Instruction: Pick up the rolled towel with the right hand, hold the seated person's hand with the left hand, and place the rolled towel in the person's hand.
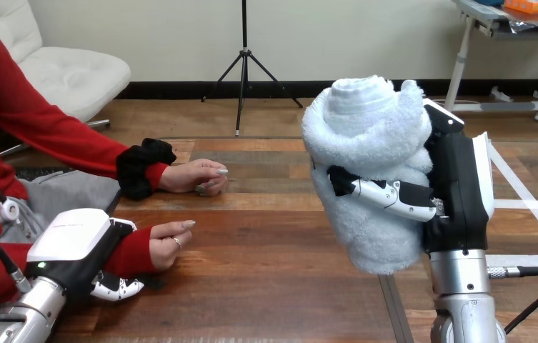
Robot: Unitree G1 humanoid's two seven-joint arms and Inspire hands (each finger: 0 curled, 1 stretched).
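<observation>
Right hand stands raised and upright, thumb curled round the towel; left hand sits low, clasping the person's wrist.

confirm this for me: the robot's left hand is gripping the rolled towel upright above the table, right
No: the head view shows the right hand gripping the rolled towel upright above the table. The left hand lies over the person's wrist.

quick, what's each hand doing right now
left hand: closed, fingers curled round the person's red-sleeved wrist.
right hand: closed, fingers wrapped round the rolled white fluffy towel, held upright.
</observation>
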